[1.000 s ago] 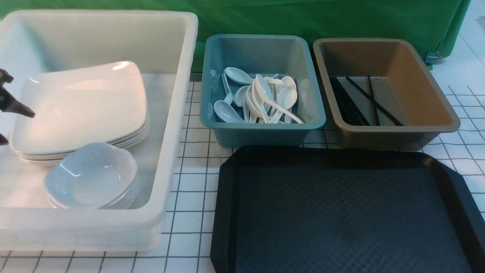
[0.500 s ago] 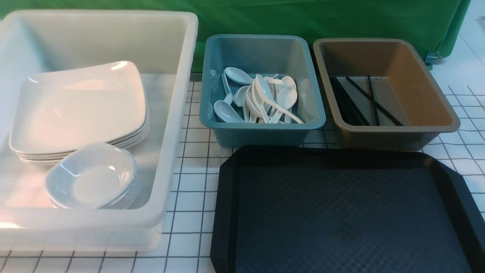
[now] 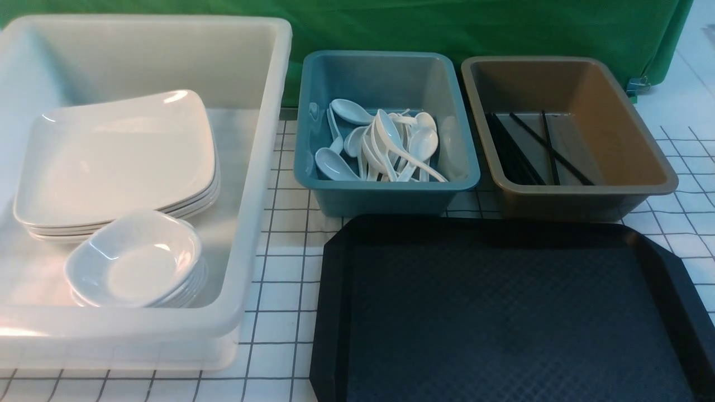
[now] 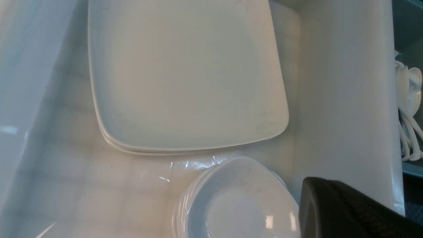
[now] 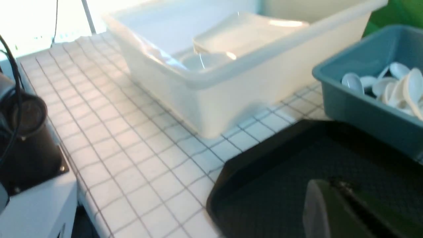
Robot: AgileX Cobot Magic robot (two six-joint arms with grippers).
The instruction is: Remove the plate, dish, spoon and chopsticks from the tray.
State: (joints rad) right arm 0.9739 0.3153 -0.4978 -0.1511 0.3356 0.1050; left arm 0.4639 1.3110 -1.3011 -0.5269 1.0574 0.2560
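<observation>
The black tray (image 3: 335, 290) lies at the front right with nothing on its floor; it also shows in the right wrist view (image 5: 264, 172). A stack of white square plates (image 3: 117, 159) and a stack of small white dishes (image 3: 134, 259) sit inside the white bin (image 3: 262, 167). White spoons (image 3: 385, 145) lie in the teal bin (image 3: 391, 195). Black chopsticks (image 3: 519, 148) lie in the brown bin (image 3: 586, 198). Neither gripper shows in the front view. One dark finger (image 4: 330, 208) of my left gripper hangs over the dishes (image 4: 238, 198), by the plates (image 4: 185, 76). One blurred finger (image 5: 330, 211) of my right gripper is over the tray.
The three bins stand in a row behind and left of the tray on a white grid-patterned table (image 3: 279, 268). A green cloth (image 3: 447, 28) hangs at the back. The left arm's dark base (image 5: 26, 138) stands at the table's edge in the right wrist view.
One second ago my left gripper's black fingers showed at the left edge beside the plate stack. They have since withdrawn out of the front view. Nothing else moved.
</observation>
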